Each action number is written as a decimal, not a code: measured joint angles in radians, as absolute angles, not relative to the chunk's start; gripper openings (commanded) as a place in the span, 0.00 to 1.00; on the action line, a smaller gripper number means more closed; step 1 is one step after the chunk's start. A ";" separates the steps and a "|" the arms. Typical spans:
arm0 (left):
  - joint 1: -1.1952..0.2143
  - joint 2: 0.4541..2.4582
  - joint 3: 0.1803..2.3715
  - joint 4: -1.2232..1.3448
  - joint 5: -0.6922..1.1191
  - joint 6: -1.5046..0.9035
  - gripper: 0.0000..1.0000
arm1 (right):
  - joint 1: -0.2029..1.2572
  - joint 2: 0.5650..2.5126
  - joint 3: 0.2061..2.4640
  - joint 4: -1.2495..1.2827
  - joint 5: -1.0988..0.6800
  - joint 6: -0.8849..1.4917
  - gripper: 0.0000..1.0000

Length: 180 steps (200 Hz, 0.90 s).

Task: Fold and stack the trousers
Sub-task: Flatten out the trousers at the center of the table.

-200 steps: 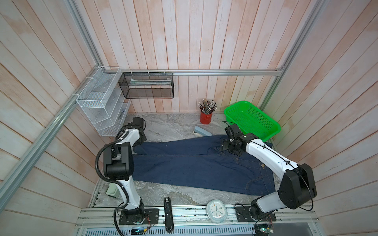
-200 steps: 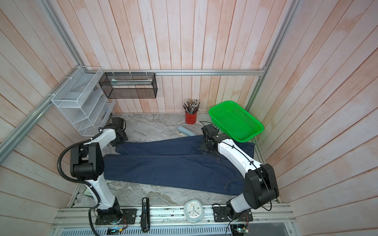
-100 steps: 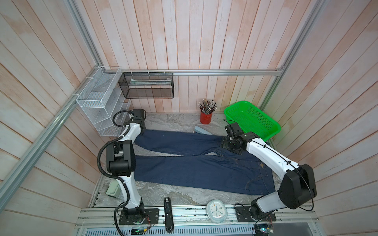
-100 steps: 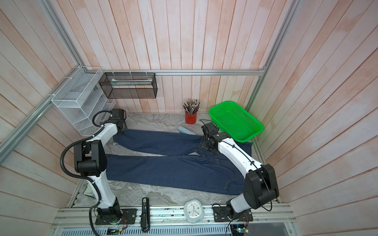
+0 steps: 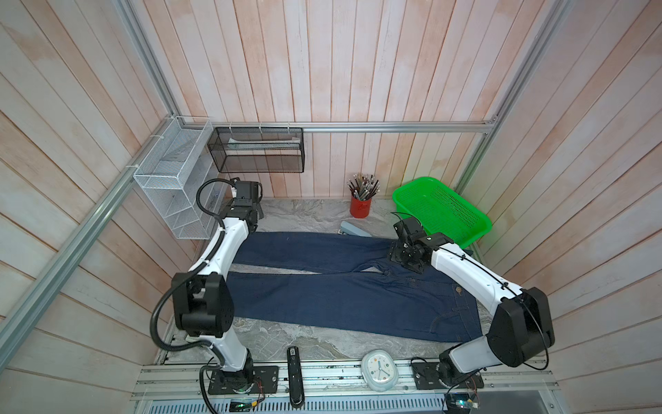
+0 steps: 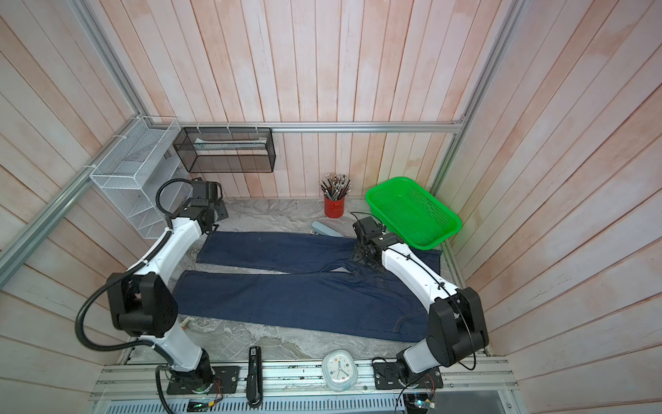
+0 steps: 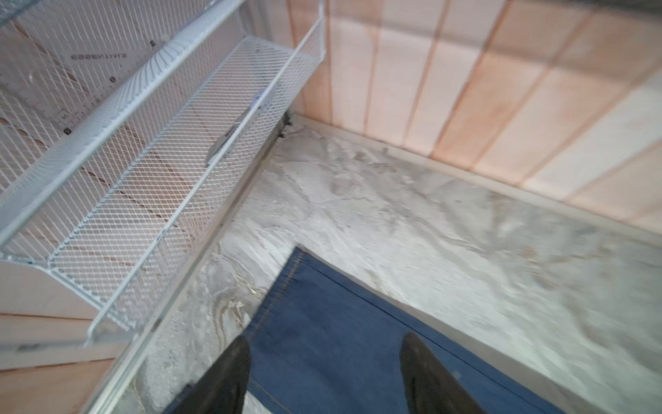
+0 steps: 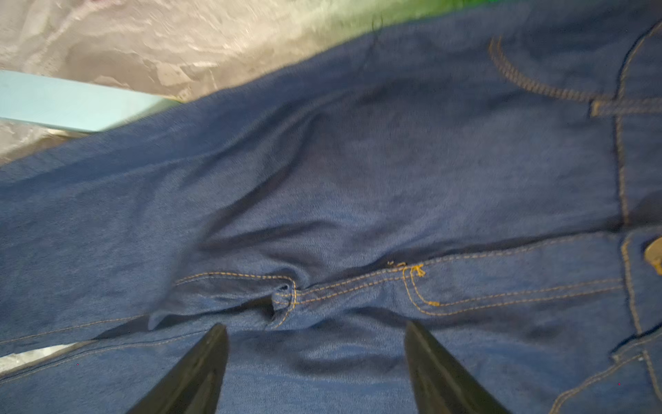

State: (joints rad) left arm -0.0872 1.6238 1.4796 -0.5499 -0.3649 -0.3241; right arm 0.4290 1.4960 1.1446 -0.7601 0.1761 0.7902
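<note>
dark blue jeans (image 5: 340, 301) are lying flat across the marble-look table (image 5: 308, 215). waist is on the right, and both legs run left, splayed in a narrow v. left end effector (image 7: 326, 358) is over the hem corner of the far leg, right by the white wire shelf (image 5: 172, 193), jaws apart with nothing in them. right end effector (image 8: 315, 326) is over the crotch seam, also wide open and not gripping any denim. green basket (image 5: 440, 211) sits far right, near the waist.
</note>
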 measured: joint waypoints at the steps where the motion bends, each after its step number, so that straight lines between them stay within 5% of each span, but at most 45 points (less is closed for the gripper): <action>1: -0.089 1.618 1.475 -0.550 -0.363 -0.327 0.68 | 0.429 1.496 1.143 -0.760 0.175 0.791 0.78; 37: -0.126 1.357 1.171 -0.582 -0.184 -0.482 0.60 | 0.463 1.496 1.044 -0.760 0.103 0.859 0.77; 86: -0.189 1.323 0.797 -0.664 -0.061 -0.660 0.59 | 0.573 1.542 0.943 -0.758 0.054 0.912 0.77; 180: -0.123 1.306 0.620 -0.692 -0.114 -0.831 0.65 | 0.655 1.535 0.810 -0.731 0.037 0.957 0.77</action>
